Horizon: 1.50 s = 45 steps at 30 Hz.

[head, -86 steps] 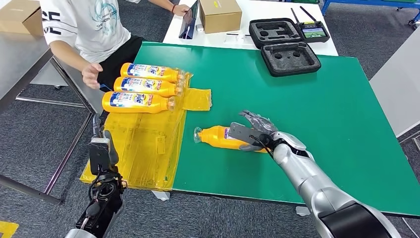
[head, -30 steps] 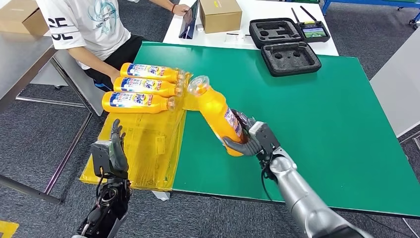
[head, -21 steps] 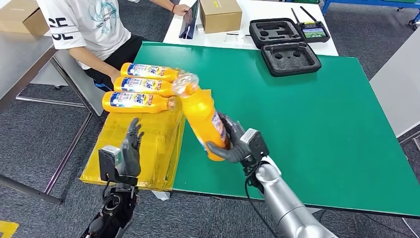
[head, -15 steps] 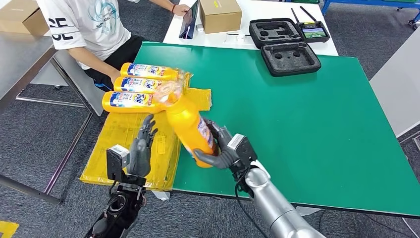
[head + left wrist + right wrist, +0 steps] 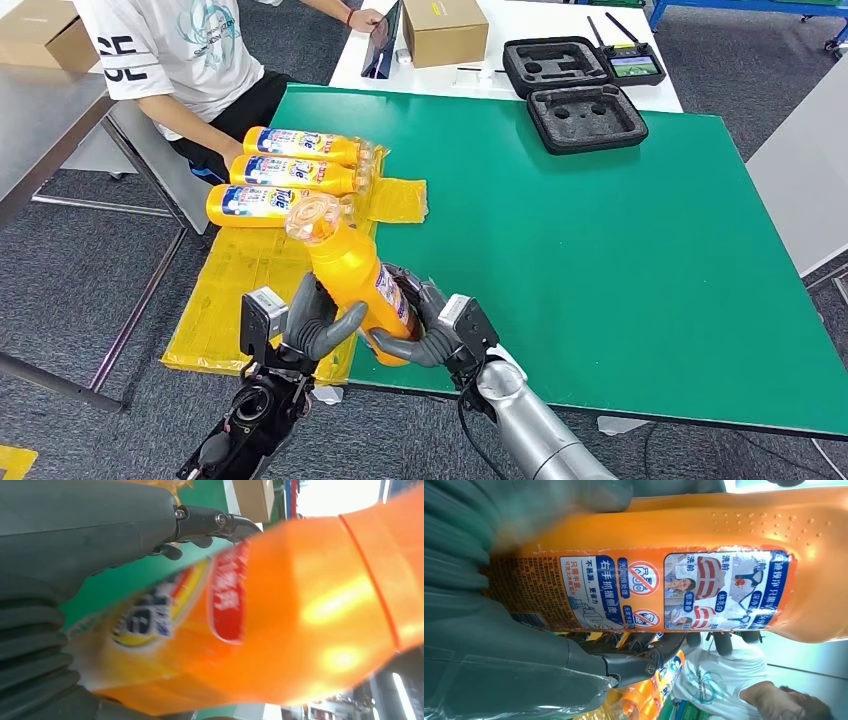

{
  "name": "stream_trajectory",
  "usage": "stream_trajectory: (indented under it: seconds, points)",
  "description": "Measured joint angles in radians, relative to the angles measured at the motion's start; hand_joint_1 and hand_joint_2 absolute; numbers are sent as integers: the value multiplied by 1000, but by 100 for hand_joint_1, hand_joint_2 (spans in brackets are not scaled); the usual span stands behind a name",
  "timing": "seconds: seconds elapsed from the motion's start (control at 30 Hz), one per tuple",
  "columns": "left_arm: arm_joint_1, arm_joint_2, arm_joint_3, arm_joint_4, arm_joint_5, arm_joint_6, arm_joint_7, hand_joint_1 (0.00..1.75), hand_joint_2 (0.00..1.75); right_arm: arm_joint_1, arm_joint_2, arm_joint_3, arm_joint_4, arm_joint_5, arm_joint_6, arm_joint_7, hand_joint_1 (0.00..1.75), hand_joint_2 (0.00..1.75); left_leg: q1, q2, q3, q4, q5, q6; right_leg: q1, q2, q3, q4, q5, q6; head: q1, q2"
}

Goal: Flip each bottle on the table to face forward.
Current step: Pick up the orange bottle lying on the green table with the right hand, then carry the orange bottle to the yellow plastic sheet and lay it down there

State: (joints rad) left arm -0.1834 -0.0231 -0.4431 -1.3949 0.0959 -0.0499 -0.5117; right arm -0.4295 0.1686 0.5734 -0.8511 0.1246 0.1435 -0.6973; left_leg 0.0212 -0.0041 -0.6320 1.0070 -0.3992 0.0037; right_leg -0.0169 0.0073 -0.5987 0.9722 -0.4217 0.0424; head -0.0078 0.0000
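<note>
Currently both the right hand [image 5: 425,335] and left hand [image 5: 318,322] clasp the tilted orange detergent bottle [image 5: 352,275]; a mistimed release could drop it off the green surface [image 5: 600,230].

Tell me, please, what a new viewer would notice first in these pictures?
The orange detergent bottle held tilted above the table's near edge, with the left hand and right hand both around its lower body. Behind it, three matching bottles lie side by side on yellow sheeting.
</note>
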Motion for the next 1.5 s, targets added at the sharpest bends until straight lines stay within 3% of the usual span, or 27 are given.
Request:
stream_trajectory:
  seconds: [0.33, 0.4, 0.47, 0.53, 0.73, 0.77, 0.87, 0.9, 1.0, 1.33, 1.5]
  points:
    - [-33, -1, -18, 16, 20, -28, 16, 2, 175, 4, 8, 1, 16, 24, -6, 0, 175, 175, 0, 0, 0, 0, 0, 0, 0, 0, 0, 0, 0, 0, 0, 0]
    - [-39, -1, -18, 23, 34, -41, 16, 67, 175, 4, 10, 1, 22, 36, -11, 0, 175, 175, 0, 0, 0, 0, 0, 0, 0, 0, 0, 0, 0, 0, 0, 0]
    - [-44, -1, -18, 30, 48, -49, 15, 151, 175, 4, 13, 2, 28, 46, -16, 0, 175, 175, 0, 0, 0, 0, 0, 0, 0, 0, 0, 0, 0, 0, 0, 0]
    - [-46, -1, -18, 35, 58, -52, 15, 173, 175, 4, 14, 3, 34, 52, -19, 0, 175, 175, 0, 0, 0, 0, 0, 0, 0, 0, 0, 0, 0, 0, 0, 0]
    - [-47, -3, -16, 45, 76, -55, 12, 175, 175, 4, 15, 4, 44, 59, -29, 0, 175, 175, 0, 0, 0, 0, 0, 0, 0, 0, 0, 0, 0, 0, 0, 0]
    - [-47, -3, -16, 46, 77, -55, 11, 175, 175, 4, 15, 5, 45, 60, -30, -1, 154, 175, 0, 0, 0, 0, 0, 0, 0, 0, 0, 0, 0, 0, 0, 0]
    - [-47, -3, -13, 50, 79, -52, 5, 175, 175, 4, 15, 8, 48, 65, -35, -1, 23, 175, 0, 0, 0, 0, 0, 0, 0, 0, 0, 0, 0, 0, 0, 0]
    - [-47, -3, -12, 51, 79, -49, 2, 175, 175, 4, 15, 8, 50, 68, -38, -1, 0, 131, 0, 0, 0, 0, 0, 0, 0, 0, 0, 0, 0, 0, 0, 0]
    - [-47, -2, -8, 51, 76, -32, -3, 175, 175, 4, 19, 10, 57, 75, -54, -1, 0, 0, 0, 0, 0, 0, 0, 0, 0, 0, 0, 0, 0, 0, 0, 0]
    - [-38, -1, 4, 50, 45, 54, -4, 175, 175, 5, 48, -4, 77, 70, -90, 0, 0, 0, 0, 0, 0, 0, 0, 0, 0, 0, 0, 0, 0, 0, 0, 0]
    - [-37, -2, 25, 48, -5, 149, -31, 175, 175, 25, 56, -20, 44, 52, -106, 0, 0, 0, 0, 0, 0, 0, 0, 0, 0, 0, 0, 0, 0, 0, 0, 0]
